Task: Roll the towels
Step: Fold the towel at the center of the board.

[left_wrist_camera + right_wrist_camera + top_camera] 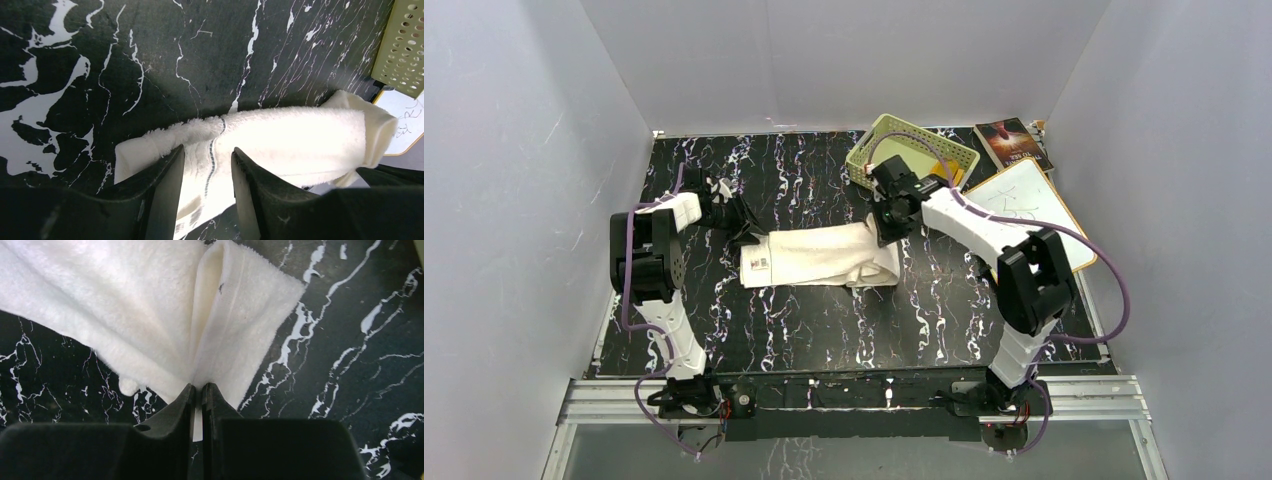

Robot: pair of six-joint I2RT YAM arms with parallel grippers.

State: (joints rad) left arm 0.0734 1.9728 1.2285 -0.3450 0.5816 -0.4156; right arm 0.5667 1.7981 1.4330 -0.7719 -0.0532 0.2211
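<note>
A long cream-white towel (819, 258) lies across the middle of the black marbled table, its right end bunched and lifted. My left gripper (746, 232) is at the towel's left end. In the left wrist view its fingers (207, 150) stand apart, straddling the towel's (295, 140) hemmed end, with cloth in the gap. My right gripper (886, 228) is at the right end. The right wrist view shows that gripper (198, 386) shut on a pinched fold of the towel (150, 305), white cloth showing between the pads.
A pale green perforated basket (912, 150) stands at the back right, just behind the right arm, with something yellow inside. A white board with an orange rim (1034, 205) and a dark book (1012, 142) lie to its right. Grey walls enclose the table.
</note>
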